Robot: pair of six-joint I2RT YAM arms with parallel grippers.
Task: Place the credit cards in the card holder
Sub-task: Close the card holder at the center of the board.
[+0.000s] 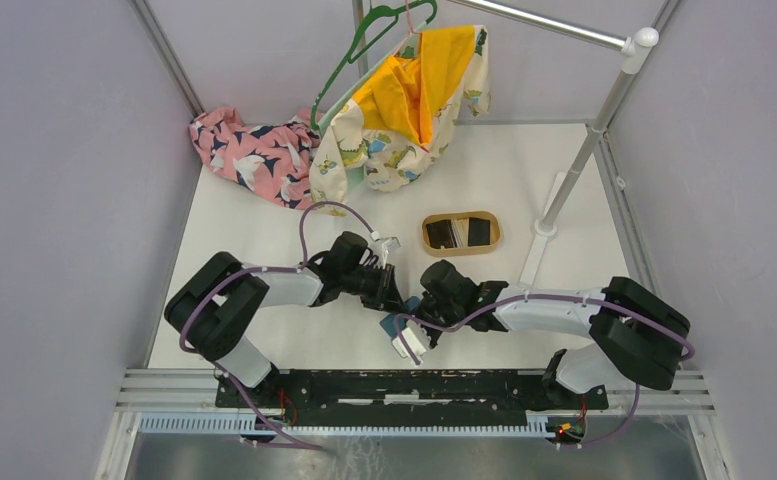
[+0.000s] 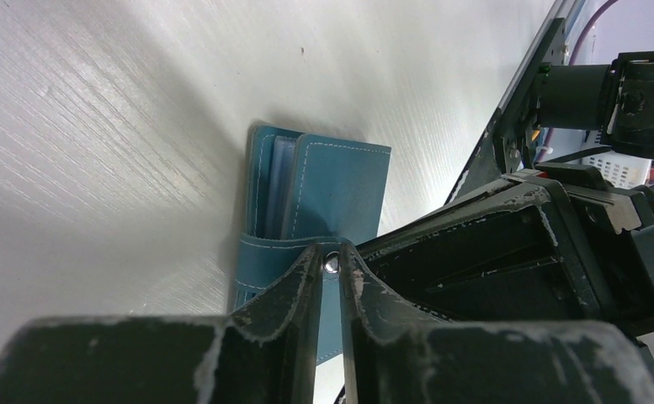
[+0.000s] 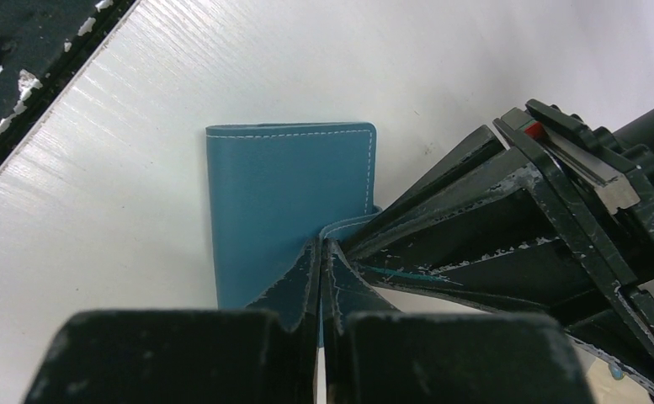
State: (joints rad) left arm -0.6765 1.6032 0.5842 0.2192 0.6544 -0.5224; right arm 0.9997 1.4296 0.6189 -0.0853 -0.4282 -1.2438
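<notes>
Card holder: the card holder (image 3: 281, 202) lies flat on the white table (image 1: 294, 230), near the front, between the two arms. It is folded shut.
Right pincer: the right gripper (image 3: 321, 252) is clenched tight on the teal snap tab (image 2: 260, 257) across the holder's middle.
Left pincer: the left gripper (image 2: 332, 268) meets the same tab from the other side. Its fingers are almost together, with the shiny snap in the thin gap. I cannot tell if it is pinching the tab or only sitting around it.
Which way it lies: the holder's body is right past both sets of fingertips, touching them. In each wrist view its long side runs away from the fingers.
Next move: I think the tab must come off the snap, so the pull should go away from the body.
Cards: the credit cards (image 1: 454, 232) lie farther back in the wooden tray (image 1: 461, 214), well apart from the holder. The right arm is nearer to them.
</notes>
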